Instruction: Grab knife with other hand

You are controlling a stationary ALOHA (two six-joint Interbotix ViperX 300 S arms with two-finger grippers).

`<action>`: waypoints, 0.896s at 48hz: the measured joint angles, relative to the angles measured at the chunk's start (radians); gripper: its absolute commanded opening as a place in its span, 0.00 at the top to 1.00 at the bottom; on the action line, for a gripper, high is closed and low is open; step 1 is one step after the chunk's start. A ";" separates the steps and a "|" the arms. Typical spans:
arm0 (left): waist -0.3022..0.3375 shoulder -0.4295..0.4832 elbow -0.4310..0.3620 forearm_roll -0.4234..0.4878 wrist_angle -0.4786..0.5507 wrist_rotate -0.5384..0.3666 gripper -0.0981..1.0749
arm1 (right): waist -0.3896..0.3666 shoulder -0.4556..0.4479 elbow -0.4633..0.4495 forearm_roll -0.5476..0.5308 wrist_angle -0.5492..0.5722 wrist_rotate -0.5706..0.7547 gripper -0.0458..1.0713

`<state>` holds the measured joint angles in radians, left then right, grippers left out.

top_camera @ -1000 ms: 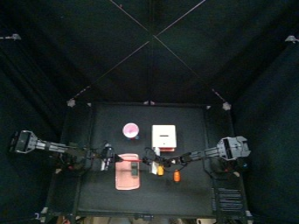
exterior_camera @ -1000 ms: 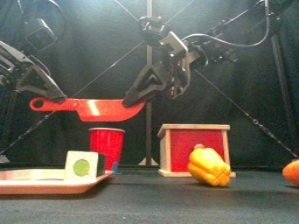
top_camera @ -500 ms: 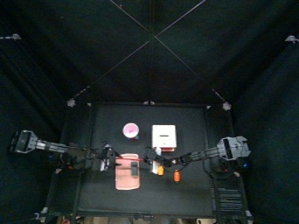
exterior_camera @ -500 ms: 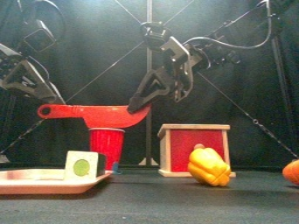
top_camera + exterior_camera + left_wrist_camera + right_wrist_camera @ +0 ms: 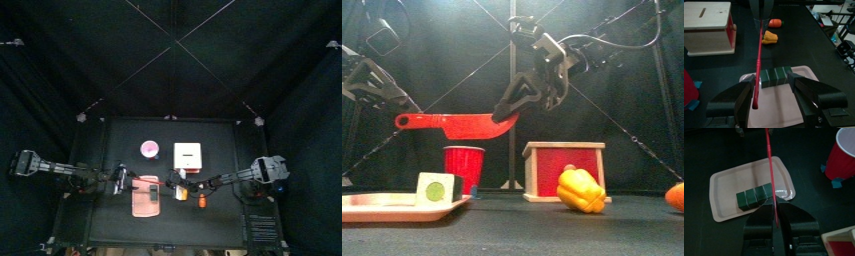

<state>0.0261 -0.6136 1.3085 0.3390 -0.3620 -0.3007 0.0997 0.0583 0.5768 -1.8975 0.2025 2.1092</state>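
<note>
Red knife [image 5: 456,123] hangs level in the air above the pink tray, its blade tip pinched by the right gripper [image 5: 510,108]; the left gripper [image 5: 398,103] gapes wide beside the handle, holding nothing

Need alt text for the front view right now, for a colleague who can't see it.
The right gripper holds a red plastic knife level in the air by its blade end. The left gripper, open, is off the handle. Below stand a red plastic cup and a wooden box.
</note>
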 measured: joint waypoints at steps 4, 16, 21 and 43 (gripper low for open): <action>0.002 0.003 0.006 0.000 -0.002 0.002 0.17 | 0.000 0.000 -0.002 -0.002 0.000 0.000 0.58; 0.003 0.029 0.009 0.000 -0.002 0.002 0.17 | 0.002 0.000 -0.005 -0.002 0.002 0.000 0.58; 0.006 0.049 0.009 0.000 0.000 0.002 0.17 | 0.000 0.000 -0.006 -0.003 0.002 0.002 0.58; 0.037 0.071 0.005 -0.023 -0.003 0.003 0.40 | 0.002 0.000 -0.006 -0.006 0.002 0.000 0.58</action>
<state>0.0629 -0.5430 1.3131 0.3160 -0.3651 -0.2976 0.1012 0.0583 0.5706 -1.9037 0.2040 2.1092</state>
